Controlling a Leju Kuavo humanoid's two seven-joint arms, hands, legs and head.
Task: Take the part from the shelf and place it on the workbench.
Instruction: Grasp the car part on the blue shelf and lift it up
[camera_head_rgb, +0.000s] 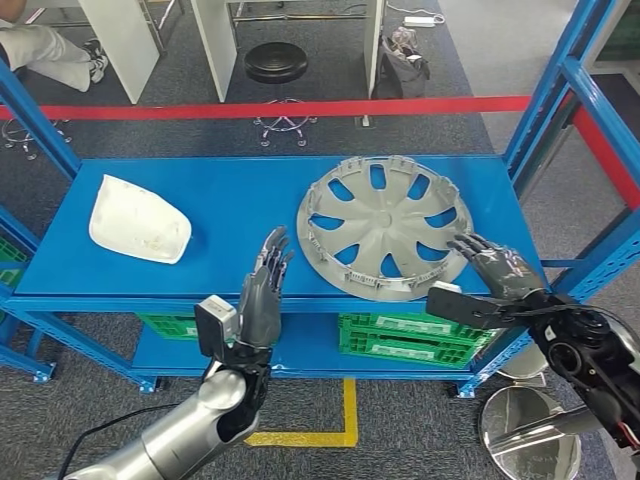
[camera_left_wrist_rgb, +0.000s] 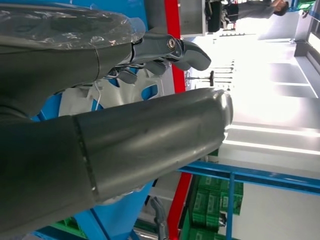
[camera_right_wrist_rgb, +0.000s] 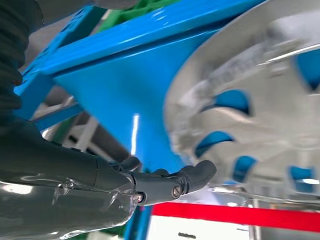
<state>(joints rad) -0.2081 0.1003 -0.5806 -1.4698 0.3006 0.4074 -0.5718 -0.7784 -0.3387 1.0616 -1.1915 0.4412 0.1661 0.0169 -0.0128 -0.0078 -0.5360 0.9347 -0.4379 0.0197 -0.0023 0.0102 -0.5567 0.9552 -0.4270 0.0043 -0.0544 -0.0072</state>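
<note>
The wheel cover (camera_head_rgb: 385, 228) lies flat on the right part of the blue shelf (camera_head_rgb: 226, 215). Both hands are spread and hold nothing: the left hand (camera_head_rgb: 264, 285) near its left edge, the right hand (camera_head_rgb: 494, 265) at its right rim, perhaps touching. Close both evenly on opposite rims, then lift level.

I'm seeing the part (camera_head_rgb: 385, 228), a silver-grey plastic wheel cover w/ curved spokes and cutouts, lying flat, inner side up w/ clips round the rim. It's sitting on the right half of the blue shelf (camera_head_rgb: 226, 215), near edge just overhanging the shelf's front lip. Shelf blue is showing thru the openings.
</note>
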